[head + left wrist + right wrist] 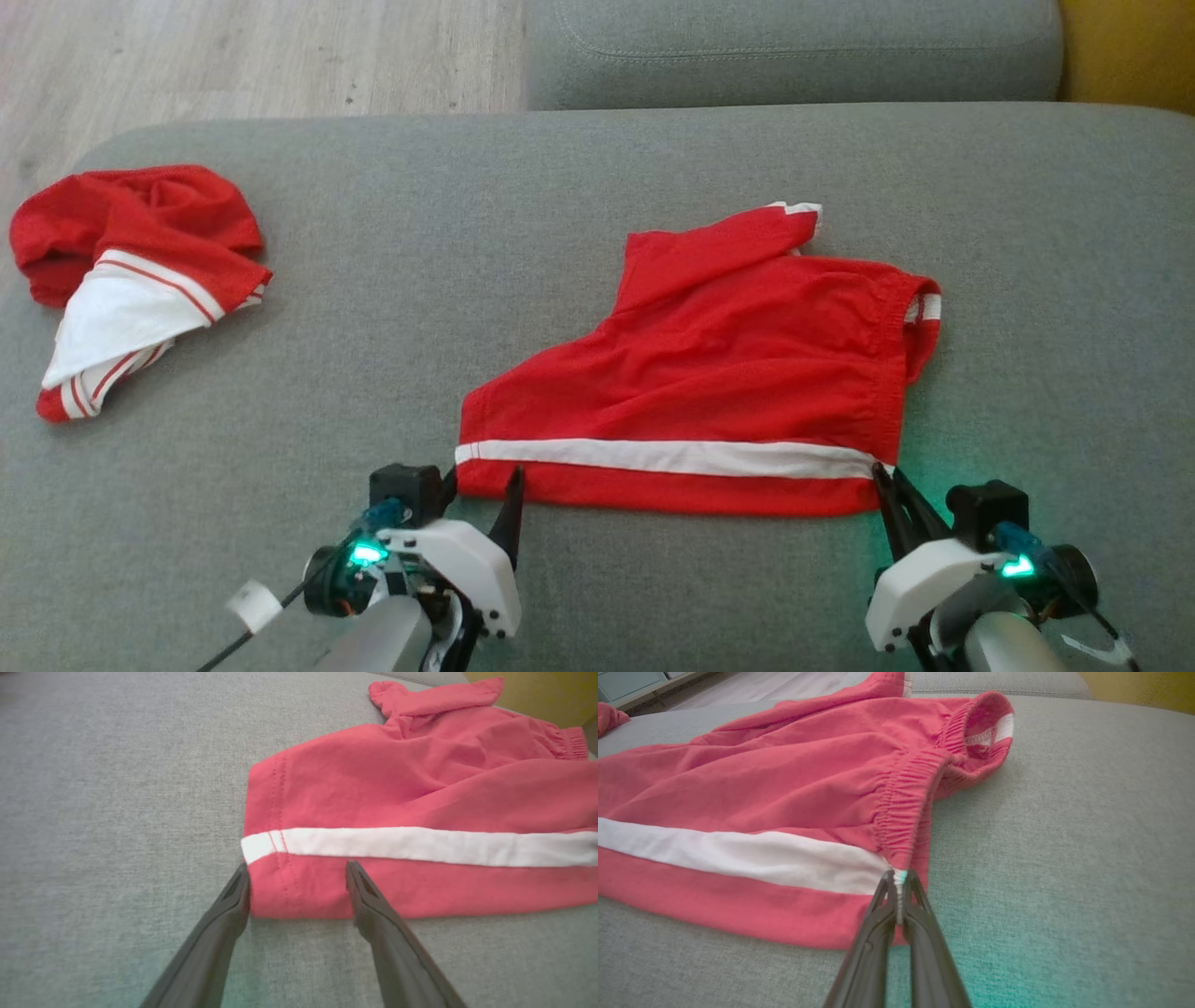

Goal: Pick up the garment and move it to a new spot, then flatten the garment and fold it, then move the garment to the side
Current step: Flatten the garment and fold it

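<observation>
The garment [728, 373] is a pair of red shorts with a white side stripe, lying mostly flat on the grey cushion [579, 187], waistband to the right. My left gripper [481, 485] is open and straddles the near-left hem corner of the garment [373, 788], one finger off the cloth, one over it. My right gripper [887, 481] is shut on the near-right waistband corner; in the right wrist view the gripper [900, 882] pinches the white stripe end of the garment [784, 779].
A second red and white garment [131, 271] lies crumpled at the cushion's far left. A grey back cushion [794, 47] rises behind, with wood floor [233, 47] at the upper left. Bare grey fabric surrounds the shorts.
</observation>
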Tool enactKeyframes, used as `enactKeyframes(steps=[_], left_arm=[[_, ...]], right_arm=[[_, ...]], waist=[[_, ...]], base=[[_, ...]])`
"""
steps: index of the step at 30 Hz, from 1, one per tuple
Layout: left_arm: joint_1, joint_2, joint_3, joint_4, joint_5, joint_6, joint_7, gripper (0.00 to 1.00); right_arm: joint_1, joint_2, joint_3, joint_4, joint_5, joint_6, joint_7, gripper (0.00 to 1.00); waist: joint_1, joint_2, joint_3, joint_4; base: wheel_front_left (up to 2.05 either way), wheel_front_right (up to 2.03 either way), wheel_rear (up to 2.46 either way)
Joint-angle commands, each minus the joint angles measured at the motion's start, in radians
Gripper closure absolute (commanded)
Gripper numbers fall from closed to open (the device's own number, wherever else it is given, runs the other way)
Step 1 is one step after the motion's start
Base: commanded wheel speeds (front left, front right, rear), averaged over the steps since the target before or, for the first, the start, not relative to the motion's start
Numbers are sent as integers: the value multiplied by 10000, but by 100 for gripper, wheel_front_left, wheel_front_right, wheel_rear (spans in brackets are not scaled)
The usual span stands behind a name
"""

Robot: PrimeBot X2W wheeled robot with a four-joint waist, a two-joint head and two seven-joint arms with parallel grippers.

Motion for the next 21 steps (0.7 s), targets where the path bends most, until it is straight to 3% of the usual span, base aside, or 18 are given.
enactKeyframes(steps=[1, 13, 15, 16, 21], left_arm=[[-582, 40, 97, -304, -119, -64, -46, 0], [-712, 95, -232, -742, -135, 202, -250, 0], [-652, 156, -222, -782, -153, 287, -180, 20], [-620, 186, -221, -797, -165, 314, -143, 45], [-560, 290, -173, -843, -229, 464, -59, 79]], right_arm=[[-448, -60, 361, -170, 69, 75, -170, 100], [-487, -60, 425, 13, 150, 75, -297, 100], [-493, -60, 405, 32, 145, 75, -320, 100], [-496, -60, 403, 40, 147, 75, -327, 100], [-551, -60, 420, 73, 173, 75, -341, 100]], waist=[[0, -1, -6, -17], [0, -1, 18, -161], [0, -1, 33, -164], [0, -1, 41, -169], [0, -1, 87, -209]], base=[[0, 0, 0], [0, 0, 0], [0, 0, 0], [0, 0, 0], [0, 0, 0]])
